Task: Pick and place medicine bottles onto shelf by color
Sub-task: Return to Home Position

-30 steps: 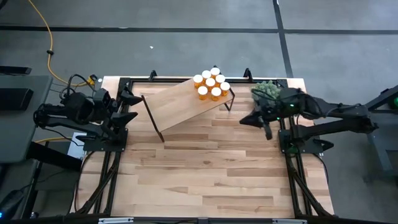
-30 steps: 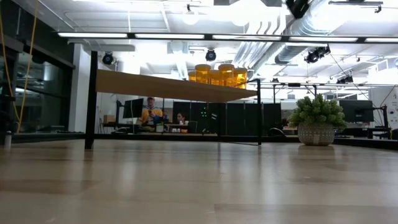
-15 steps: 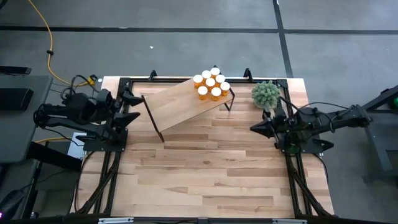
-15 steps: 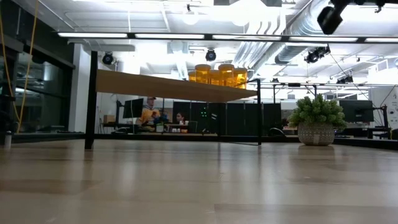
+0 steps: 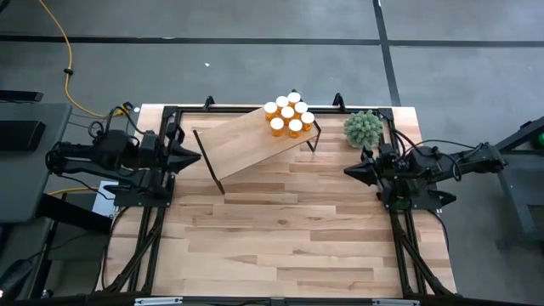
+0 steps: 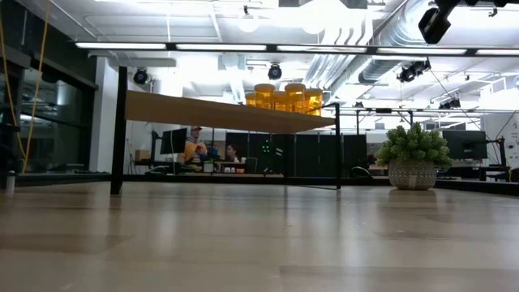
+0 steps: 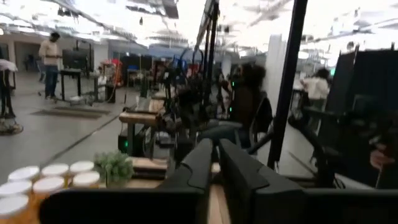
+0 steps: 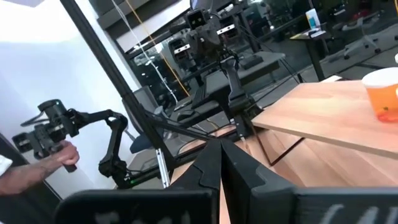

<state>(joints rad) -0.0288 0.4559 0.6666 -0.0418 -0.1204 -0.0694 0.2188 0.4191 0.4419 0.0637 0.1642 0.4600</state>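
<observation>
Several orange medicine bottles [image 5: 289, 115] with white caps stand in a tight cluster on the far right end of the shelf [image 5: 251, 143], a light-wood plank on thin black legs. The low view shows the bottles [image 6: 288, 95] upright on the plank [image 6: 211, 111]. My left gripper [image 5: 192, 155] is shut at the table's left rail, level with the shelf's left end and pointing right. My right gripper [image 5: 348, 172] is shut at the right rail, pointing left, nearer than the plant. Neither holds anything.
A fuzzy green plant [image 5: 364, 127] in a pot stands at the far right corner, beside the shelf. Black frame rails [image 5: 399, 238] run along both sides of the table. The bare wooden tabletop [image 5: 280, 238] stretches from the shelf to the near edge. People show in the room beyond.
My left gripper has shut its fingers at the left rail and holds nothing. My right arm has drawn back from over the plant toward the near and right side, uncovering the plant, and now rests at the right rail. Bottles and shelf have stayed in place.
</observation>
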